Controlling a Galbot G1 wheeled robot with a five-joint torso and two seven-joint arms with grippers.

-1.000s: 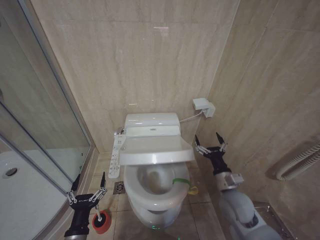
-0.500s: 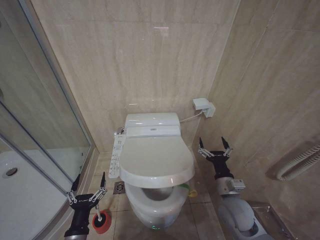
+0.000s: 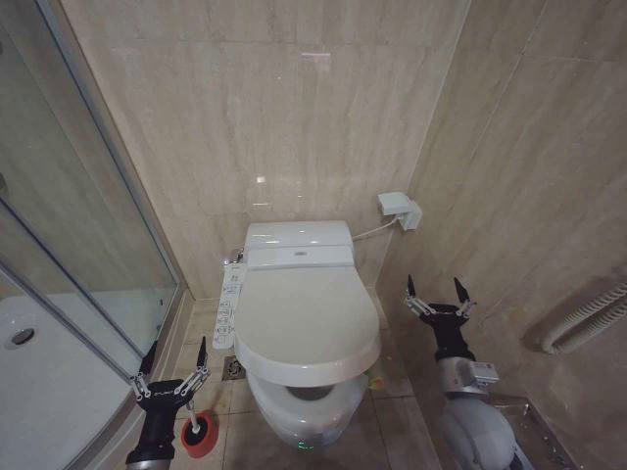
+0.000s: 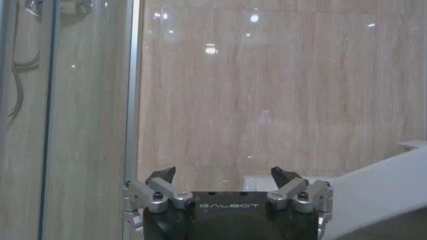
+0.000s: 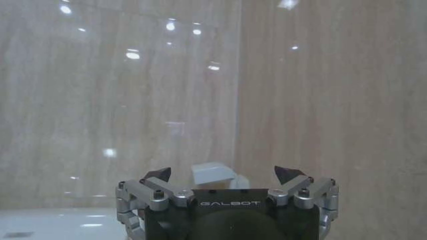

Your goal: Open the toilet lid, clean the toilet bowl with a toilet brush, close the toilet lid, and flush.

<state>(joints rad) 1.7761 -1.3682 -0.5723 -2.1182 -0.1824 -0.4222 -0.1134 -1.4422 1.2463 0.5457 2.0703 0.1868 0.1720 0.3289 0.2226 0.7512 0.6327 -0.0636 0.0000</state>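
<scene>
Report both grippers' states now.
Left gripper: open, holding nothing, low beside the toilet brush.
Right gripper: open, holding nothing, right of the toilet lid.

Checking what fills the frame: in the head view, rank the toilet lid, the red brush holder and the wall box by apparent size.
1. toilet lid
2. wall box
3. red brush holder, looks close to the box, so their order is unsure.
</scene>
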